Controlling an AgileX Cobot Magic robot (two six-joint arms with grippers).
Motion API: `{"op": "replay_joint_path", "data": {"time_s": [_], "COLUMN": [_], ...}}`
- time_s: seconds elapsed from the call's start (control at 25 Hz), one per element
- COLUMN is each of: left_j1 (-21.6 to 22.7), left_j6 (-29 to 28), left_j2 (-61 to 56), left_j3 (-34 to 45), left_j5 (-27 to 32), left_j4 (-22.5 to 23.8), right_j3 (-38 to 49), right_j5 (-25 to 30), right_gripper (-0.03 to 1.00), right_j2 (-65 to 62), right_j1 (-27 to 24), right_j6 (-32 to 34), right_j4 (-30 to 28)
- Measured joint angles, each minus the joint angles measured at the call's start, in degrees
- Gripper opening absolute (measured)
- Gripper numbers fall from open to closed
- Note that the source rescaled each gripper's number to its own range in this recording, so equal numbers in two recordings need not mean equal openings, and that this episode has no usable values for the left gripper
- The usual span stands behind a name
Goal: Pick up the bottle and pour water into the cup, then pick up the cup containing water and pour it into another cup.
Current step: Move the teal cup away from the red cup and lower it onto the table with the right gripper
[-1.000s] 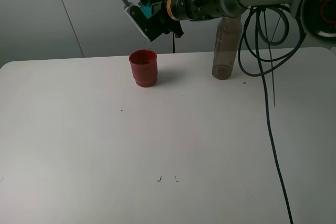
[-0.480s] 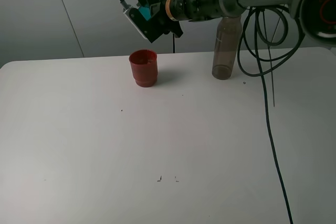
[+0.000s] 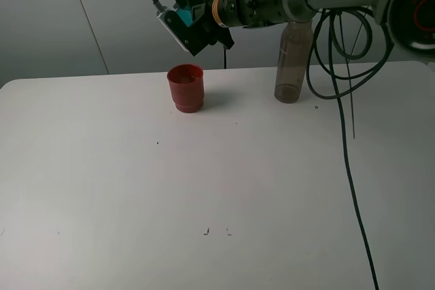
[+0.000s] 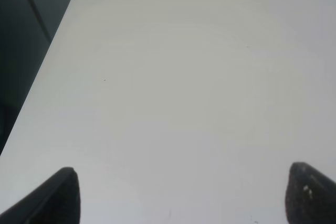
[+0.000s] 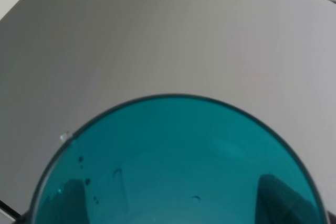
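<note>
Honestly, the right gripper (image 3: 182, 17) jaws are clamping the tipped translucent teal plastic tumbler (image 5: 173, 163) above the opaque red ridged cup (image 3: 185, 87) on the white worktop (image 3: 204, 181), so leftover drops are probably risking missing the rim.

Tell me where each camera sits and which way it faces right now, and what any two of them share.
Exterior high: mounted above the table's front, looking down and across at the red cup, the bottle and the right arm holding the teal cup tilted.
Left wrist: on the left arm, facing bare tabletop; only its pincer's two dark fingertips show, apart.
Right wrist: on the right arm, looking into the teal cup's mouth; its pincer's two dark fingertips show through the cup.
Shared: exterior high and right wrist both show the teal cup.
</note>
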Motion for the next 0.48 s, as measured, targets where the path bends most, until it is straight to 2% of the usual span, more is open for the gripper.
{"op": "replay_joint_path", "data": {"time_s": [0.16,0.28,0.36,0.48], "left_j1": [0.0,0.0,0.0,0.0], "left_j6": [0.0,0.0,0.0,0.0], "left_j2": [0.0,0.0,0.0,0.0], "left_j3": [0.0,0.0,0.0,0.0], "left_j5": [0.0,0.0,0.0,0.0], "left_j4": [0.0,0.0,0.0,0.0], "right_j3": [0.0,0.0,0.0,0.0], "right_j5": [-0.1,-0.3,-0.3,0.0], "right_gripper": [0.16,0.16,0.16,0.16], "right_j2": [0.0,0.0,0.0,-0.3], "right_j1": [0.2,0.3,0.3,0.3], "right_j6": [2.7,5.2,8.7,17.9], "right_j4": [0.2,3.2,6.0,9.7]}}
